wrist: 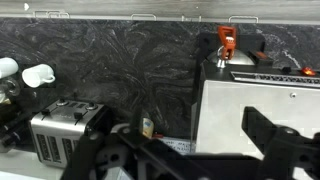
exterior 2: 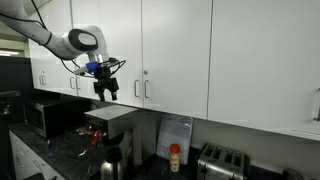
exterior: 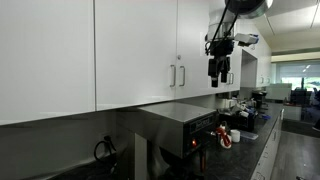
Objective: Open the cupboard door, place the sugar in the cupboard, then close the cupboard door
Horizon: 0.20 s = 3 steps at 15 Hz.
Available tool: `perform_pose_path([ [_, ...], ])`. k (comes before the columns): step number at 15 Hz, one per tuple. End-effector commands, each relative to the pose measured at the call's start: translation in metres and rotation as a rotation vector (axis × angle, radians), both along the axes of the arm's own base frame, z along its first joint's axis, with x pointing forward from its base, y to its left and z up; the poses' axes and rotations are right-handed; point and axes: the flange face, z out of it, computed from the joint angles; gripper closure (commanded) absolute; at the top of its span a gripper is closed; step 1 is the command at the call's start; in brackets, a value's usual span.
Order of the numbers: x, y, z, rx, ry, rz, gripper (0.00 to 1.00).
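Note:
The cupboard door (exterior 2: 180,60) is shut; its slim silver handle (exterior 2: 147,88) runs down its left edge, beside the neighbouring door's handle. The handle pair also shows in an exterior view (exterior: 177,75). The cupboard's inside is hidden. My gripper (exterior 2: 106,88) hangs in front of the doors, left of the handles and above the steel coffee machine (exterior 2: 110,125). It is open and empty in both exterior views (exterior: 218,68) and in the wrist view (wrist: 190,150). A small jar (exterior 2: 175,158) stands on the counter, also in the wrist view (wrist: 147,127). I cannot tell whether it is the sugar.
A toaster (exterior 2: 222,160) sits on the dark counter to the right of the jar, and also shows in the wrist view (wrist: 65,130). A microwave (exterior 2: 45,115) stands to the left of the coffee machine. White mugs (wrist: 38,74) stand on the dark marbled counter.

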Motion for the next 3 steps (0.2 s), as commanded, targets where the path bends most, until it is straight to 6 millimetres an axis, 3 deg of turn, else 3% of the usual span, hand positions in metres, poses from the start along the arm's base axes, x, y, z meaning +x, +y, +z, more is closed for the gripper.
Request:
perform_pose_path([
  [1, -0.0018, 0.0002, 0.0007, -0.001, 0.001, 0.000, 0.00],
  [3, -0.0027, 0.0000, 0.0003, -0.001, 0.001, 0.000, 0.00],
])
